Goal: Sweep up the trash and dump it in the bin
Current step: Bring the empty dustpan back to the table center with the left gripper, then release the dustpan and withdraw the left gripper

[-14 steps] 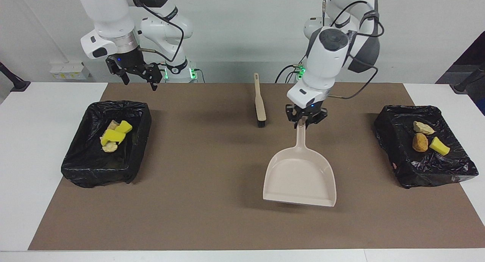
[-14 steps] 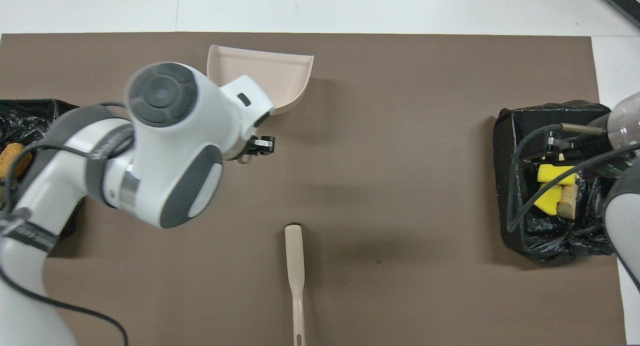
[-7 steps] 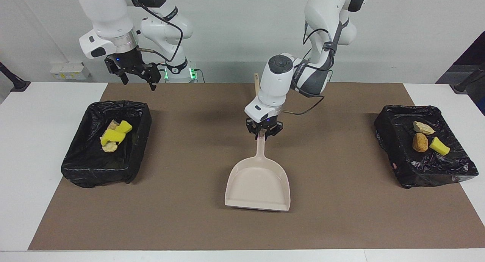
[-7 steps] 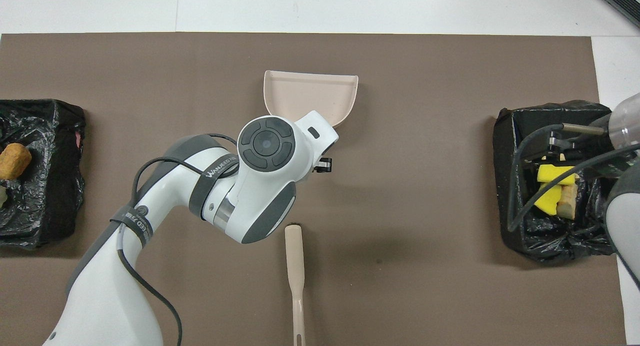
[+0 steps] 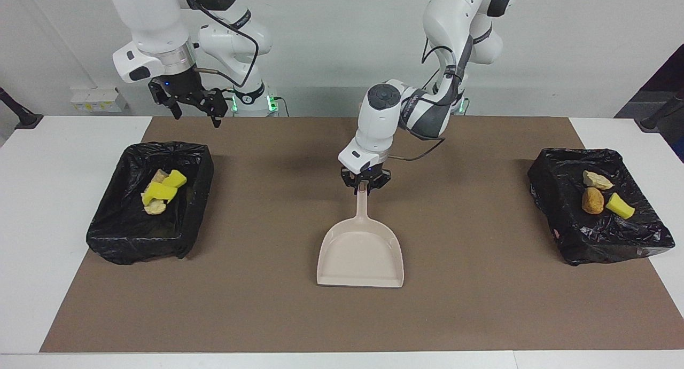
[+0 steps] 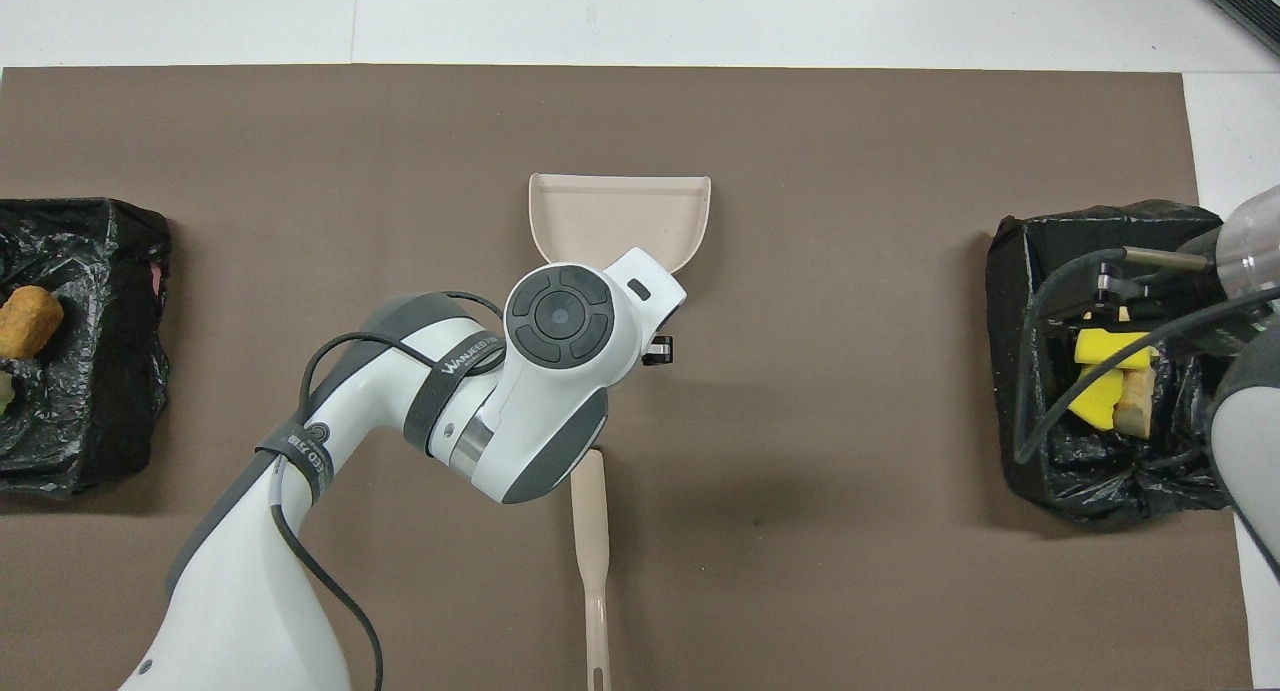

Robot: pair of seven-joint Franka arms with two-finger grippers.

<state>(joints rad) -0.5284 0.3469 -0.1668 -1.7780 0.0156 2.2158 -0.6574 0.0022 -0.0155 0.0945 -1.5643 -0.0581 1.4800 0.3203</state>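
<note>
My left gripper is shut on the handle of the beige dustpan, over the middle of the brown mat. The pan sits low on the mat, its mouth pointing away from the robots; whether it touches the mat I cannot tell. Nothing lies in it. The trash lies in two black-lined bins. Yellow sponge chunks and beige pieces fill the bin at the right arm's end. A beige lump, an orange-brown lump and a yellow chunk lie in the bin at the left arm's end. My right gripper waits open in the air.
A beige hand brush lies on the mat, nearer to the robots than the dustpan, its handle pointing toward them. My left arm's wrist covers the dustpan's handle in the overhead view. White table borders the mat.
My left arm carried the dustpan from nearer the left arm's end to the middle of the mat and brought it lower. The right arm has not moved.
</note>
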